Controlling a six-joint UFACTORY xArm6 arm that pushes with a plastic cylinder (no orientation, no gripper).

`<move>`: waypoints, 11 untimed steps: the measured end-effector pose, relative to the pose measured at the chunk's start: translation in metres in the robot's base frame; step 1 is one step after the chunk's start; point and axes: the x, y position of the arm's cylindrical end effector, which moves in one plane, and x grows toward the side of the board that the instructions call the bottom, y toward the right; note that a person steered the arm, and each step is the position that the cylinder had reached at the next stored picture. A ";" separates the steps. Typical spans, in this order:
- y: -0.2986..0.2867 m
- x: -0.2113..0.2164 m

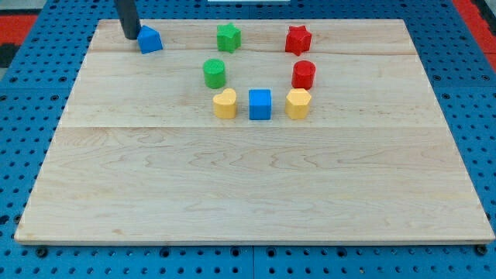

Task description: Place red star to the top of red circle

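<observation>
Camera view: red star (297, 39) sits just above red circle (303, 74), near the bench's (232, 186) top right.
Tool is a bare rod with no jaws, holding nothing; my tip (130, 36) rests at top left, just left of the blue block (150, 40), well apart from both red blocks.

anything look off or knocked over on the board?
Nothing stands out. All eight blocks sit flat on the wooden board. The red star is already at the view's top of the red circle, apart from it. My tip is far left, beside the blue block.
</observation>
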 end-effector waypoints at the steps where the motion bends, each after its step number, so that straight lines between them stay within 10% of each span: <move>1: 0.018 -0.029; 6: 0.280 -0.015; 11: 0.294 0.030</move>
